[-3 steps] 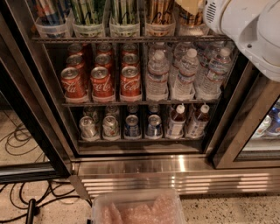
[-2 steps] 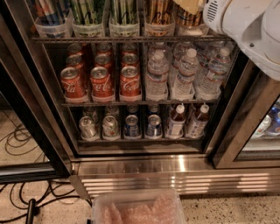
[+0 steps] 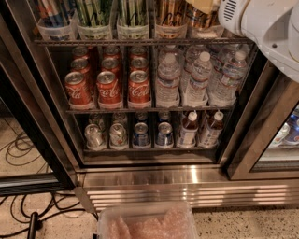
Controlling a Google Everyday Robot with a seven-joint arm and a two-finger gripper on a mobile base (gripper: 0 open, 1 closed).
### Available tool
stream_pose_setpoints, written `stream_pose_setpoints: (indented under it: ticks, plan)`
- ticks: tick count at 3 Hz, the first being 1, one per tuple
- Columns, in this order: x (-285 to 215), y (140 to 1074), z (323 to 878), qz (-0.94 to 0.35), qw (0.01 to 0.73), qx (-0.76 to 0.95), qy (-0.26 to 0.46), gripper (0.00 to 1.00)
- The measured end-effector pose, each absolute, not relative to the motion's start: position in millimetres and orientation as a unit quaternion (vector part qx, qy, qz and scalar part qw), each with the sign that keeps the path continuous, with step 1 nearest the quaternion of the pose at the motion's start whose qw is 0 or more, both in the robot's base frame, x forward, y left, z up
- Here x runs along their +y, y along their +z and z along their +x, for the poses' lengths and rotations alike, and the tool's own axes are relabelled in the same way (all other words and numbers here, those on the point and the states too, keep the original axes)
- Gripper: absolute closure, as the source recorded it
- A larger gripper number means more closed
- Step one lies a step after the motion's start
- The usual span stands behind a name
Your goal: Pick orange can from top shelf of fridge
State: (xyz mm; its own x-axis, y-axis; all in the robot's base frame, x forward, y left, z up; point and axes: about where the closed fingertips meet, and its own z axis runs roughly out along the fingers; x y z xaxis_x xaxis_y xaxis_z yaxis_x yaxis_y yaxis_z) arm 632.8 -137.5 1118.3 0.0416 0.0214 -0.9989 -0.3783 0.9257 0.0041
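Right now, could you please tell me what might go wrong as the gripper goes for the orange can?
The gripper sits at the picture's top edge, largely cut off, so its grasp is hard to check. The orange can just below stands close beside a twin can, which a nudge could tip.

Coca-Cola script on red cans [image 3: 139,87]
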Motion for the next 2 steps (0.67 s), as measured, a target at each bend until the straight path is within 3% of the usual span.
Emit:
stream_pose_setpoints:
  ticks: [2]
  plan:
    - [-136.4,1119.6,633.4,-0.133,0.71,0.677,0.141,1.0]
